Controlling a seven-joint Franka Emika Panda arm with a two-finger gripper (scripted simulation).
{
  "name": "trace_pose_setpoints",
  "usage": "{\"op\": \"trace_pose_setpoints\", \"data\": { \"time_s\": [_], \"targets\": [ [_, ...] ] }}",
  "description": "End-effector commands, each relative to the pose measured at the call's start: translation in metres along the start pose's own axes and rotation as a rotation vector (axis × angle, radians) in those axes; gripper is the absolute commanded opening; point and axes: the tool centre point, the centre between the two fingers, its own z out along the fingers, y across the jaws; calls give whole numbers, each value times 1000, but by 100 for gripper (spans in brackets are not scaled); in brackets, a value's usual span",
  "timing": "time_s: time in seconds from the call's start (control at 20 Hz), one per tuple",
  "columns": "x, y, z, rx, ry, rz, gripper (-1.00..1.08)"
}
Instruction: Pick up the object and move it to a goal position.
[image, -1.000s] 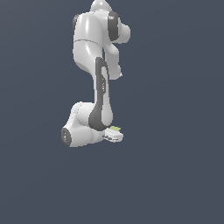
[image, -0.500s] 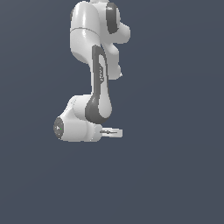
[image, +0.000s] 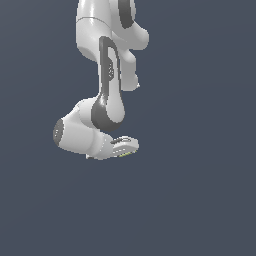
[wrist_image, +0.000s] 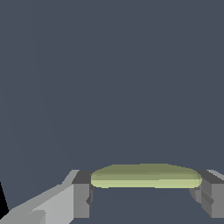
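The object (wrist_image: 146, 176) is a pale yellow-green flat, rounded thing held between my two grey fingertips in the wrist view, touching both pads. In the exterior view only a thin sliver of the object (image: 125, 153) shows under the white fingers. My gripper (image: 126, 147) points toward the exterior view's right, below the bent white arm, and is shut on the object. In the wrist view my gripper (wrist_image: 146, 188) frames the object from both sides.
A plain dark blue-grey background fills both views. The white and grey arm (image: 107, 75) rises above the gripper in the exterior view. No goal marker shows.
The arm has swung toward the exterior view's left and slightly higher, carrying the object with it. The gripper stays shut on the object.
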Motion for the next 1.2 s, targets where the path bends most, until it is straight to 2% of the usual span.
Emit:
{"op": "trace_pose_setpoints", "data": {
  "time_s": [0.0, 0.25, 0.55, 1.15],
  "targets": [
    [2, -5, -8, 8, 32, -58, -100],
    [3, -12, -20, 22, 80, -144, -100],
    [3, -17, -30, 34, 115, -207, -100],
    [2, -18, -31, 39, 121, -219, -100]
  ]
}}
